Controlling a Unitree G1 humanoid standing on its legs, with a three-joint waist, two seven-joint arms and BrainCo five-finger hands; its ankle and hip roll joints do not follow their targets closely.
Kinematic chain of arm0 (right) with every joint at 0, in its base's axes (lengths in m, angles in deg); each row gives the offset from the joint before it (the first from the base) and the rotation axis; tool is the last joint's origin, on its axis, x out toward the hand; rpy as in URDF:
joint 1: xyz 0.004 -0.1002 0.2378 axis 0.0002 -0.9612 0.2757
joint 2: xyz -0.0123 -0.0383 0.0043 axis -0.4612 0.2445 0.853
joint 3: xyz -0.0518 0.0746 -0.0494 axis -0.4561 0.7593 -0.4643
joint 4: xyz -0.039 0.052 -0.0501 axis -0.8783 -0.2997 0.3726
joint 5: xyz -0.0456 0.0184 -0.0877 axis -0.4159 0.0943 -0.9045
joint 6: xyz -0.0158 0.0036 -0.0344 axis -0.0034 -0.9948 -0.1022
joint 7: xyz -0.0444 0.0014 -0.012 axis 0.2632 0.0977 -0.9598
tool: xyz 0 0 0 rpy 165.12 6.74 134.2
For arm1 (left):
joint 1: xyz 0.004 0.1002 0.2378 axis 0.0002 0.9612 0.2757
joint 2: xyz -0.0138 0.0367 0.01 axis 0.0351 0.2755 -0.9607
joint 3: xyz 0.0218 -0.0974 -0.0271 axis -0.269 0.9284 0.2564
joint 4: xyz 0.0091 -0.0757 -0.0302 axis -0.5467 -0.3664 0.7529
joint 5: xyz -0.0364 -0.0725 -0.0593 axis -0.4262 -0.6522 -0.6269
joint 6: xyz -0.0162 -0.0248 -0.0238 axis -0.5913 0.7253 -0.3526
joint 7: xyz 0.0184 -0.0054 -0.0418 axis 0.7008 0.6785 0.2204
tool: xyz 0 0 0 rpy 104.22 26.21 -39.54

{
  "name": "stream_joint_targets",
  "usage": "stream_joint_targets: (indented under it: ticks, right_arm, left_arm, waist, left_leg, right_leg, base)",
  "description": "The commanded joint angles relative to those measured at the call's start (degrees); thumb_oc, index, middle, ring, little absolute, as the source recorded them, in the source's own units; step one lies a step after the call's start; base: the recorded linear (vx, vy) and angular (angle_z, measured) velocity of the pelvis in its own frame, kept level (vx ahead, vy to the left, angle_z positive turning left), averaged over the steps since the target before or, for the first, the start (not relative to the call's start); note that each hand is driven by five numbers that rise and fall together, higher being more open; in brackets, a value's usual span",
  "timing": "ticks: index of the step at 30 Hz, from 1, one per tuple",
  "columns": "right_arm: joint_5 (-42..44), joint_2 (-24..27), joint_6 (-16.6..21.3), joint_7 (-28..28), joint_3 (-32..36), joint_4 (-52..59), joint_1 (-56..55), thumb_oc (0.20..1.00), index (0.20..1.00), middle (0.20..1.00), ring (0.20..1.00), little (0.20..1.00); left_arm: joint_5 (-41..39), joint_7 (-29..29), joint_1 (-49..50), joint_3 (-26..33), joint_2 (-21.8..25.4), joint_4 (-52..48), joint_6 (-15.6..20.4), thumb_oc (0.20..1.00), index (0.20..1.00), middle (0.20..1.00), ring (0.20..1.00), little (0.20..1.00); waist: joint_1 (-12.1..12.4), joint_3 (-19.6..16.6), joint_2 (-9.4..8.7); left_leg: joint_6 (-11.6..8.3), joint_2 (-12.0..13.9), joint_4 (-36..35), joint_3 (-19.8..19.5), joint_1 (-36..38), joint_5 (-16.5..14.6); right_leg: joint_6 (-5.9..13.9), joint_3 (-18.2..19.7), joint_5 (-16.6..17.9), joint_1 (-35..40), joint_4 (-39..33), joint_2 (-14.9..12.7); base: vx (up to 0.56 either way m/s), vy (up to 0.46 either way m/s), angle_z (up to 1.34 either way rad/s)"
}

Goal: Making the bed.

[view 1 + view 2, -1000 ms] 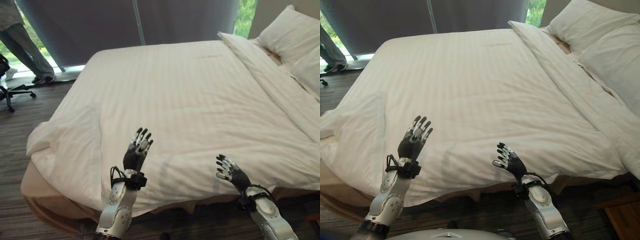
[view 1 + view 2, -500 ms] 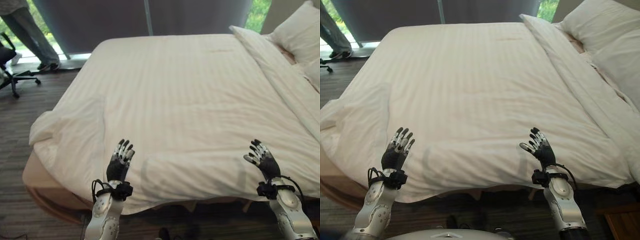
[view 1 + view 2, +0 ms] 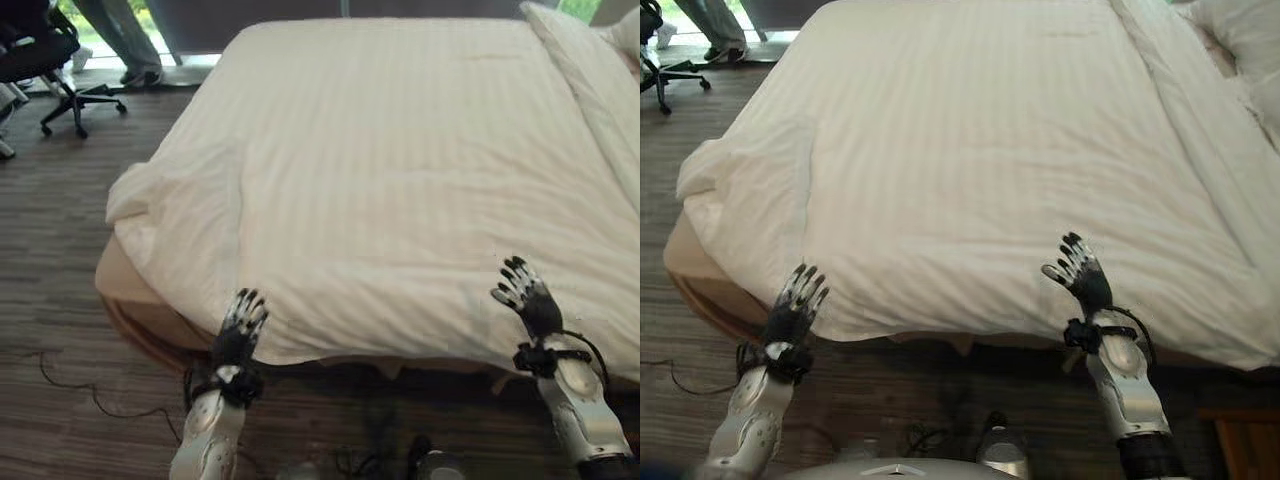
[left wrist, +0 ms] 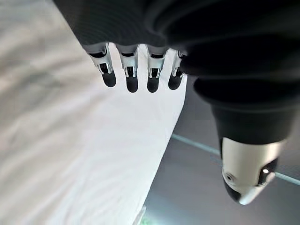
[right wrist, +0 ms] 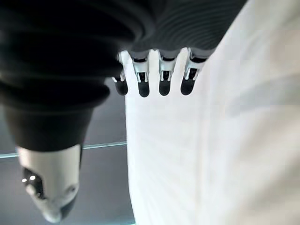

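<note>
Both hands spread, holding nothing: left hand lower left, right hand lower right, at the duvet edge. Risked snagging loose cloth, rumpling the bunched left corner.

Pillow cropped, person — legs only

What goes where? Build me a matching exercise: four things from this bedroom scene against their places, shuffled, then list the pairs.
Things:
1. left robot hand
2. right robot hand
3. office chair
4. white duvet

Places:
A. spread across the bed
B. on the floor by the window, past the bed's far left corner
C. open, at the near edge of the duvet, toward the bunched corner
D. open, over the near edge of the duvet, toward the pillow side

Pairs: 1-C, 2-D, 3-B, 4-A
</note>
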Motion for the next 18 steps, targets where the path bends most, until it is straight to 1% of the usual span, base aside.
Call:
stream_joint_targets:
  ticks: [1,2,3,4,6,7,8,9,10,11,12,13,14,15,16,17,18]
  right_arm:
    - [-1.0,0.5,2.8,-0.8,1.0,0.4,0.1,1.0,1.0,1.0,1.0,1.0]
    - [-1.0,0.5,2.8,-0.8,1.0,0.4,0.1,1.0,1.0,1.0,1.0,1.0]
    - [-0.8,-0.2,3.1,-1.1,1.9,0.4,-0.6,1.0,1.0,1.0,1.0,1.0]
    - [-0.6,-1.7,3.0,-0.9,2.4,0.0,-2.1,1.0,1.0,1.0,1.0,1.0]
    - [-0.6,-1.8,3.0,-0.9,2.4,0.0,-2.1,1.0,1.0,1.0,1.0,1.0]
    - [-0.6,-1.8,3.0,-0.9,2.4,0.0,-2.1,1.0,1.0,1.0,1.0,1.0]
    - [0.9,-4.1,2.9,0.2,0.5,0.6,-3.4,1.0,1.0,1.0,1.0,1.0]
    - [1.5,-4.2,2.8,1.4,0.4,1.2,-4.1,1.0,1.0,1.0,1.0,1.0]
    - [0.8,-4.0,2.7,1.9,0.4,1.0,-4.5,1.0,1.0,1.0,1.0,1.0]
    - [-0.4,-3.7,2.3,2.2,-0.1,-0.1,-4.4,1.0,1.0,1.0,1.0,1.0]
    - [-0.7,-3.8,2.1,2.0,-0.6,-0.9,-4.0,1.0,1.0,1.0,1.0,1.0]
    - [-0.6,-4.1,1.8,1.5,-1.2,-1.8,-3.2,1.0,1.0,1.0,1.0,1.0]
    - [-0.3,-4.1,1.7,1.5,-1.7,-1.9,-2.5,1.0,1.0,1.0,1.0,1.0]
    - [0.3,-4.2,1.6,2.0,-2.1,-1.3,-2.2,1.0,1.0,1.0,1.0,1.0]
    - [0.6,-4.2,1.5,2.6,-2.5,-0.5,-1.8,1.0,1.0,1.0,1.0,1.0]
    - [0.9,-3.9,1.5,3.0,-2.9,0.0,-1.6,1.0,1.0,1.0,1.0,1.0]
    - [1.1,-3.5,1.3,3.2,-3.1,0.5,-1.2,1.0,1.0,1.0,1.0,1.0]
  left_arm:
    - [2.6,1.8,-1.0,-1.4,3.0,-4.3,3.2,1.0,1.0,1.0,1.0,1.0]
    - [2.6,1.8,-1.1,-1.4,3.1,-4.3,3.2,1.0,1.0,1.0,1.0,1.0]
    - [3.3,1.9,-2.0,-2.2,3.6,-4.6,3.1,1.0,1.0,1.0,1.0,1.0]
    - [4.1,2.2,-2.8,-3.3,4.1,-4.4,2.9,1.0,1.0,1.0,1.0,1.0]
    - [4.1,2.2,-2.9,-3.3,4.2,-4.4,2.9,1.0,1.0,1.0,1.0,1.0]
    - [4.1,2.2,-2.9,-3.3,4.2,-4.4,2.9,1.0,1.0,1.0,1.0,1.0]
    - [6.1,1.2,-5.4,-4.5,5.2,-1.4,2.7,1.0,1.0,1.0,1.0,1.0]
    - [6.1,1.9,-4.8,-3.9,5.5,-1.6,2.4,1.0,1.0,1.0,1.0,1.0]
    - [6.1,2.4,-3.9,-3.6,5.8,-1.9,2.1,1.0,1.0,1.0,1.0,1.0]
    - [5.9,2.6,-3.0,-3.0,5.8,-2.1,1.9,1.0,1.0,1.0,1.0,1.0]
    - [5.6,2.8,-2.4,-2.6,5.8,-2.4,1.8,1.0,1.0,1.0,1.0,1.0]
    - [5.0,2.6,-1.9,-2.2,5.4,-2.5,1.8,1.0,1.0,1.0,1.0,1.0]
    - [4.4,2.6,-1.3,-1.7,5.3,-2.7,1.9,1.0,1.0,1.0,1.0,1.0]
    - [3.8,2.5,-0.5,-0.9,5.0,-2.3,2.0,1.0,1.0,1.0,1.0,1.0]
    - [3.4,2.1,0.4,-0.3,4.6,-1.6,2.2,1.0,1.0,1.0,1.0,1.0]
    - [3.3,2.2,1.0,-0.2,4.3,-1.2,2.0,1.0,1.0,1.0,1.0,1.0]
    - [2.9,2.1,1.4,-0.2,4.3,-0.7,2.1,1.0,1.0,1.0,1.0,1.0]
  waist:
    - [-0.3,-3.1,0.25]
    - [-0.3,-3.2,0.03]
    - [-0.9,-2.7,-0.02]
    - [-1.8,-1.8,-0.34]
    - [-1.8,-2.0,-0.61]
    - [-1.7,-2.0,-0.62]
    - [-3.8,1.3,-0.23]
    - [-2.7,1.3,-0.08]
    - [-2.2,0.7,-0.01]
    - [-1.5,0.3,0.24]
    - [-0.9,-0.3,0.32]
    - [-0.1,-0.9,0.27]
    - [0.7,-1.4,0.1]
    - [1.7,-1.9,-0.52]
    - [2.4,-2.6,-0.83]
    - [2.7,-3.2,-1.12]
    - [3.1,-4.0,-1.39]
  left_leg:
    - [7.27,-4.9,-8.2,0.5,4.4,-9.9]
    - [7.35,-5.2,-8.3,0.5,4.3,-9.7]
    - [7.89,-6.4,-10.2,0.3,4.8,-10.1]
    - [9.13,-7.8,-10.6,-0.1,4.2,-10.9]
    - [9.19,-8.1,-10.6,-0.1,3.9,-10.7]
    - [9.19,-8.1,-10.6,-0.1,3.9,-10.7]
    - [11.44,-7.7,-10.2,-0.8,2.7,-8.6]
    - [12.39,-7.9,-9.4,0.1,1.6,-8.3]
    - [12.87,-8.0,-8.7,0.4,0.3,-8.1]
    - [13.3,-8.1,-8.2,1.2,-0.4,-7.9]
    - [13.38,-8.0,-8.0,1.5,-1.2,-7.5]
    - [13.43,-8.0,-7.8,2.0,-1.8,-7.2]
    - [13.41,-8.1,-7.8,2.3,-2.2,-7.0]
    - [13.36,-8.6,-7.6,2.5,-2.7,-6.8]
    - [13.03,-8.7,-7.9,2.9,-3.2,-6.3]
    - [12.57,-8.6,-7.7,3.0,-3.6,-6.2]
    - [12.05,-8.3,-8.0,3.6,-4.2,-5.4]
  right_leg:
    - [6.14,1.9,8.3,-6.7,-6.9,2.6]
    - [6.14,2.0,8.5,-6.9,-7.0,2.4]
    - [6.99,2.9,9.9,-7.9,-6.8,2.1]
    - [7.72,6.1,10.4,-10.0,-5.5,1.8]
    - [7.7,6.3,10.5,-10.4,-5.5,1.5]
    - [7.7,6.3,10.5,-10.4,-5.5,1.5]
    - [7.2,18.3,5.2,-11.3,11.9,7.0]
    - [5.72,15.5,2.9,-10.1,15.4,5.5]
    - [4.78,13.4,1.4,-8.9,16.1,4.4]
    - [4.61,11.4,0.4,-7.2,18.3,3.4]
    - [4.5,10.9,0.0,-6.3,18.4,3.2]
    - [4.8,10.4,-0.2,-4.8,18.0,3.1]
    - [5.04,10.1,-0.2,-3.1,16.6,3.0]
    - [5.31,9.3,-0.7,-0.8,15.0,2.8]
    - [5.3,8.7,-0.5,-0.1,12.2,3.0]
    - [5.74,9.0,-2.0,2.6,7.0,3.8]
    - [5.38,9.2,-2.8,4.2,2.3,4.8]
  base:
    - [-0.26,0.271,-0.11]
    - [-0.2,0.219,-0.18]
    - [-0.29,0.297,-0.39]
    - [-0.29,0.294,-0.46]
    - [-0.1,0.085,-0.37]
    - [-0.44,0.275,-0.28]
    - [-0.54,0.313,-0.2]
    - [-0.6,0.331,0.01]
    - [-0.23,0.09,-0.06]
    - [-0.2,0.062,-0.24]
    - [-0.2,0.043,-0.86]
    - [-0.17,-0.004,-0.71]
    - [-0.15,-0.038,-0.55]
    - [-0.13,-0.079,-0.05]
    - [-0.1,-0.119,-0.09]
    - [-0.09,-0.137,-0.16]
    - [-0.07,-0.125,-0.19]
